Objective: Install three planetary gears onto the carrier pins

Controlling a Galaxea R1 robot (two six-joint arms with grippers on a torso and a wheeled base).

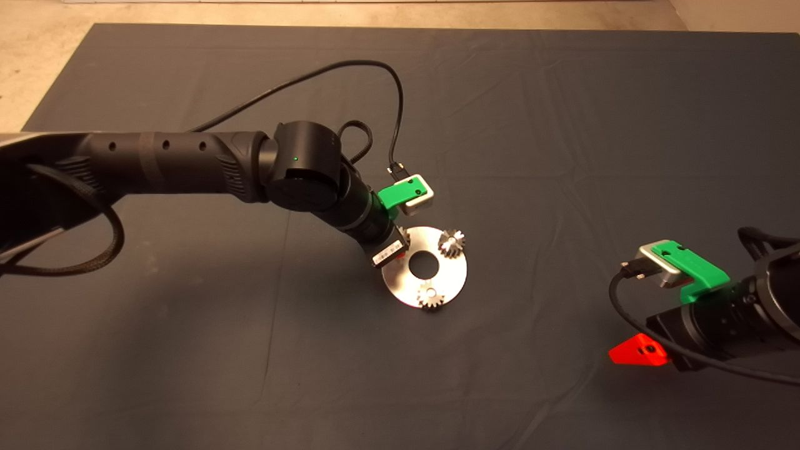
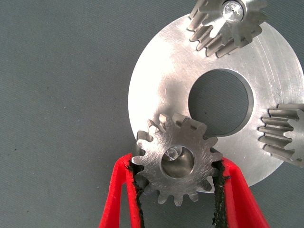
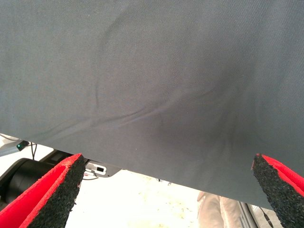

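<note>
The left end effector (image 2: 178,190) is clamped on the third gear (image 2: 176,164), held over the disc's (image 1: 455,272) left edge, its bore not yet centred on the pin (image 2: 171,153). It needs aligning, then lowering. Two gears (image 1: 451,242) are already seated. At right, the right end effector (image 3: 166,190) idles, fingers apart. No legible writing.
</note>
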